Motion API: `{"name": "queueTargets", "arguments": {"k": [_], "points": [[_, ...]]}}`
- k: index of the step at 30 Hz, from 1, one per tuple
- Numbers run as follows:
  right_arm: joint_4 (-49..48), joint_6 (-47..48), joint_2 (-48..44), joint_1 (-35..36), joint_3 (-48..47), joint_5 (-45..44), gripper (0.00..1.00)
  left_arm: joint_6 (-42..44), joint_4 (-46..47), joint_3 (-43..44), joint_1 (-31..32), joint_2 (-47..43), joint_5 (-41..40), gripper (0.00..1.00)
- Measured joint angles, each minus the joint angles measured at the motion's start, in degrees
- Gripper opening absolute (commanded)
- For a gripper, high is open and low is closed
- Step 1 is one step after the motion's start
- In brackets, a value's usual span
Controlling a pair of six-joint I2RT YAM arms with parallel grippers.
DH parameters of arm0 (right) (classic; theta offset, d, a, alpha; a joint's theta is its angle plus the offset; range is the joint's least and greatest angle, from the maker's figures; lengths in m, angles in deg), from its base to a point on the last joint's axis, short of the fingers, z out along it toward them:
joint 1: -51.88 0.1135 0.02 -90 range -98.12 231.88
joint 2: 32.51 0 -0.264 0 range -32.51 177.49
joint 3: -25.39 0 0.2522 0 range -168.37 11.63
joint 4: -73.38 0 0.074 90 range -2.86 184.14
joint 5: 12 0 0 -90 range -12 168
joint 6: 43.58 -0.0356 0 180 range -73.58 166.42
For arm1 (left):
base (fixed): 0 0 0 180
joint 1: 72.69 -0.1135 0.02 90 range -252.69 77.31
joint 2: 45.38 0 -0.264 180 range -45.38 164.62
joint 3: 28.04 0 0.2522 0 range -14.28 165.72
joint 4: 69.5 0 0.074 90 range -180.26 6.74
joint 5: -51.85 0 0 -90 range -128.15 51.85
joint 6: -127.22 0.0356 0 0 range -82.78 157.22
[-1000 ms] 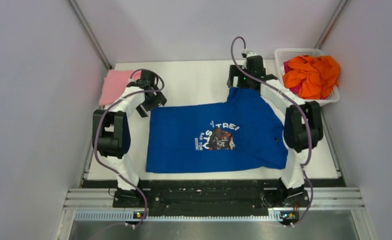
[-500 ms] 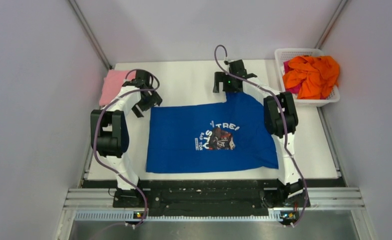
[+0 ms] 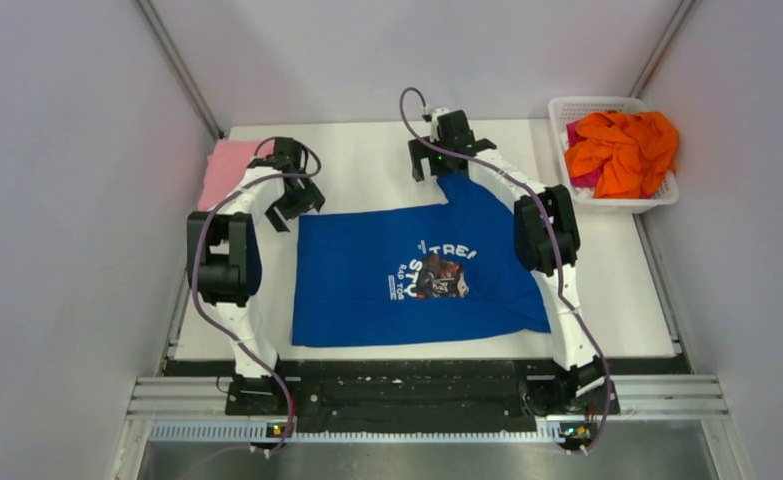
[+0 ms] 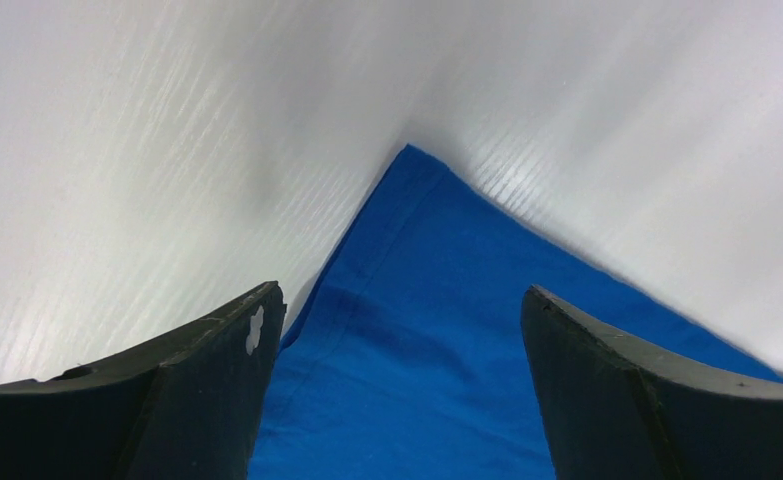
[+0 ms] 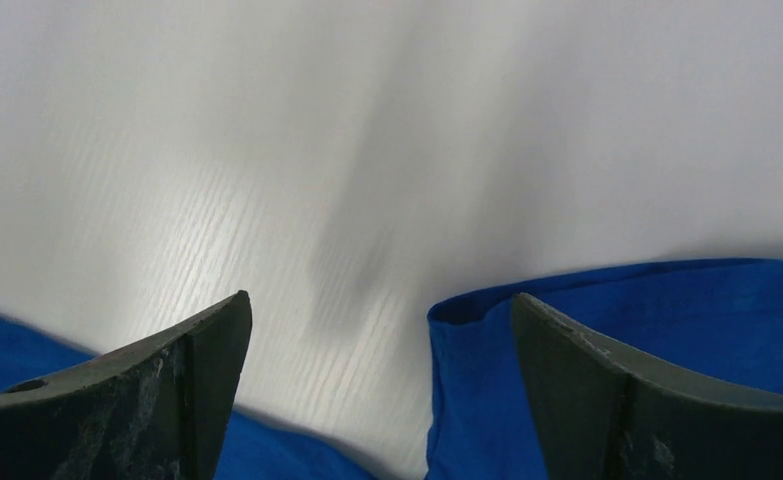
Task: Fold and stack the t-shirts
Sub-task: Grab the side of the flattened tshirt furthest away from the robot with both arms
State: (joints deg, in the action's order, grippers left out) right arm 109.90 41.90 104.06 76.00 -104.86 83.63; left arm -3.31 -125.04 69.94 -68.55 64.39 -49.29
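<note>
The royal blue t-shirt [image 3: 407, 285], with white lettering and a dark chest graphic, lies spread flat in the middle of the table. My left gripper [image 3: 294, 210] is open over its back left corner; that corner [image 4: 417, 330] lies between the open jaws [image 4: 402, 310]. My right gripper [image 3: 433, 172] is open at the shirt's back edge, where a raised part of the shirt peaks. In the right wrist view the gripper [image 5: 379, 310] straddles bare table, with a blue sleeve edge [image 5: 567, 330] on the right. A pale pink t-shirt [image 3: 225, 170] lies at the back left. Orange t-shirts [image 3: 622, 150] are heaped in the basket.
A white lattice basket [image 3: 607, 103] stands at the back right corner. Grey walls close in the white table [image 3: 367, 165] on three sides. The arms' bases and a black rail [image 3: 417, 390] run along the near edge.
My right arm has swung left along the shirt's back edge, away from the basket. The shirt's right edge is now covered by my right arm. My left gripper has barely moved.
</note>
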Motion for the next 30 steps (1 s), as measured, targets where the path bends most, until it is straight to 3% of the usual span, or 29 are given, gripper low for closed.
{"name": "queueTargets", "arguments": {"k": [17,30], "points": [[-3.5,0.7,0.2,-8.0,-1.9,-7.6,0.99,-3.0,-3.0,10.2,0.0,11.2,-4.9,0.65],[-4.0,2.0,7.9,-7.8,-7.1,-5.8,0.99,-6.3,-4.4,12.2,0.0,13.8,-7.2,0.5]]}}
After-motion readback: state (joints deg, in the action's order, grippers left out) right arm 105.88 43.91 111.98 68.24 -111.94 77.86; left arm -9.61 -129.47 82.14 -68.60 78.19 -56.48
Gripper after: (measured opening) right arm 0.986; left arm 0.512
